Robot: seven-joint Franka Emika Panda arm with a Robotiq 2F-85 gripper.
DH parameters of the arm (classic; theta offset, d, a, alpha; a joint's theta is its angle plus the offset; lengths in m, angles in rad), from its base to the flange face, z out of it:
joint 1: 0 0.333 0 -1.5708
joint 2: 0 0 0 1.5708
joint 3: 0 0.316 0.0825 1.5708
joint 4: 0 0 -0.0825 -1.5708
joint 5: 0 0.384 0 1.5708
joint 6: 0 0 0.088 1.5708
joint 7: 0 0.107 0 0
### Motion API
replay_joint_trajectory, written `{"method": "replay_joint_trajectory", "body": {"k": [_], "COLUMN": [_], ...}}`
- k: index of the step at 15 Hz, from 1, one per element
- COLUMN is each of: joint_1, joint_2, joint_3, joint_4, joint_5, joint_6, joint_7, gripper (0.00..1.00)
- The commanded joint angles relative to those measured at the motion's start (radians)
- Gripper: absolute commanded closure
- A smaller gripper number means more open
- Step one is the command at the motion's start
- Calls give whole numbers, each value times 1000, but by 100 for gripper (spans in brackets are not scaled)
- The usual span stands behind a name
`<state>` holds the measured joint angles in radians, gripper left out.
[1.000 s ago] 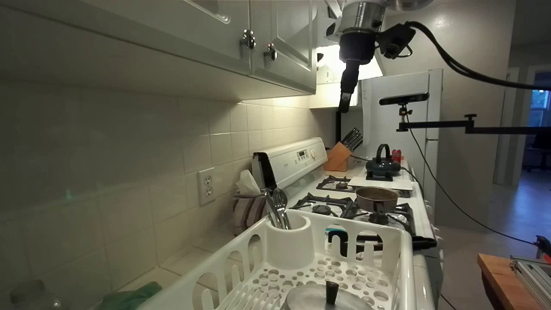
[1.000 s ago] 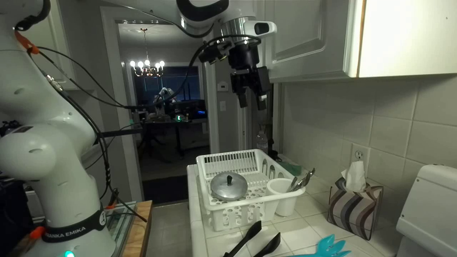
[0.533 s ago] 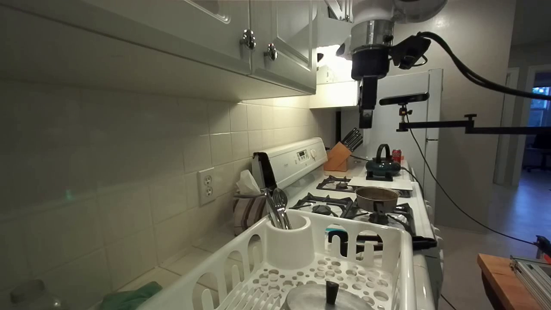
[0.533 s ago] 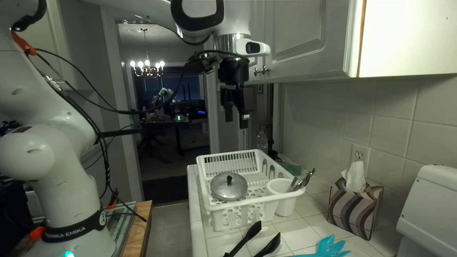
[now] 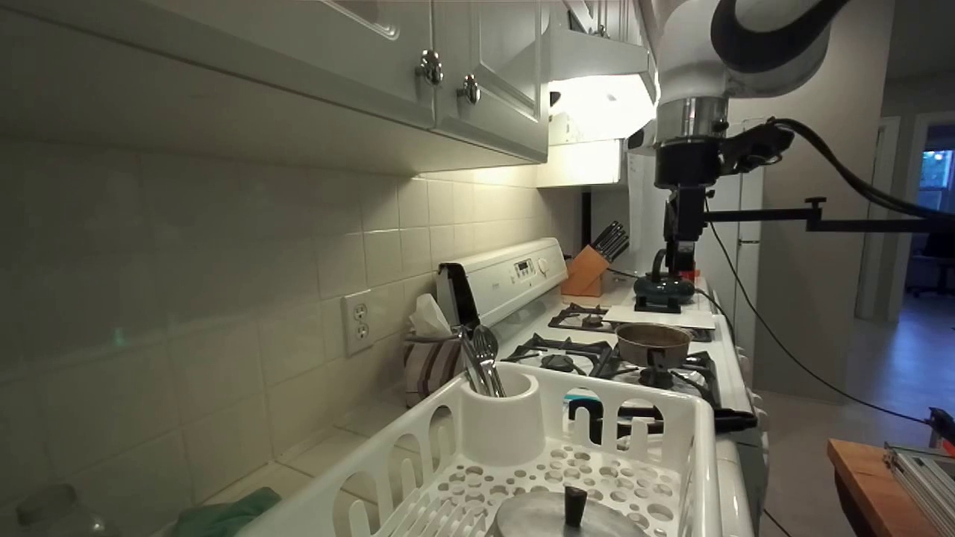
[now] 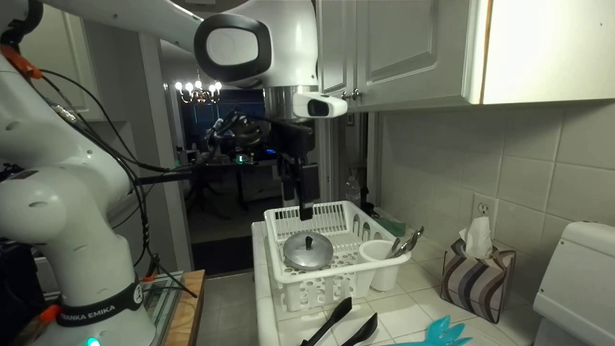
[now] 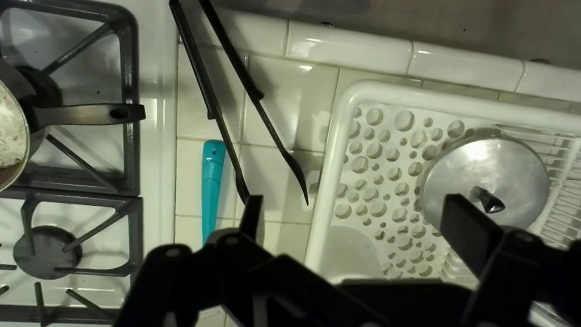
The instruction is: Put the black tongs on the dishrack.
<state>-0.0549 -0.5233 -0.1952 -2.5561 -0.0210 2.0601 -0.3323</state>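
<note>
We are observing the claw (image 7: 358, 222) pointing downward, its two fingers standing wide apart. In the wrist view, we are finding the black tongs (image 7: 254, 88) lying below the claw, toward one finger's side, on the tiled countertop (image 7: 295, 100). A turquoise utensil (image 7: 212, 177) is lying just beside the tongs on that same side. The dishrack (image 7: 454, 102) is sitting below the claw, toward the opposite finger, and is bearing a metal lid (image 7: 485, 168).
</note>
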Motion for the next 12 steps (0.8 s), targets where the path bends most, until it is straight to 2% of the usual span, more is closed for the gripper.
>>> {"method": "replay_joint_trajectory", "body": {"k": [1,7,12], "joint_1": [-18,6,-10], "joint_2": [-17,122,251], "joint_3": [-58,-155,-148], "joint_4": [-104,-127,-101], "joint_5": [-16,16,-5], "joint_6": [136,345,367], "joint_7": [-131,-346,-455], "gripper": [0,0,0]}}
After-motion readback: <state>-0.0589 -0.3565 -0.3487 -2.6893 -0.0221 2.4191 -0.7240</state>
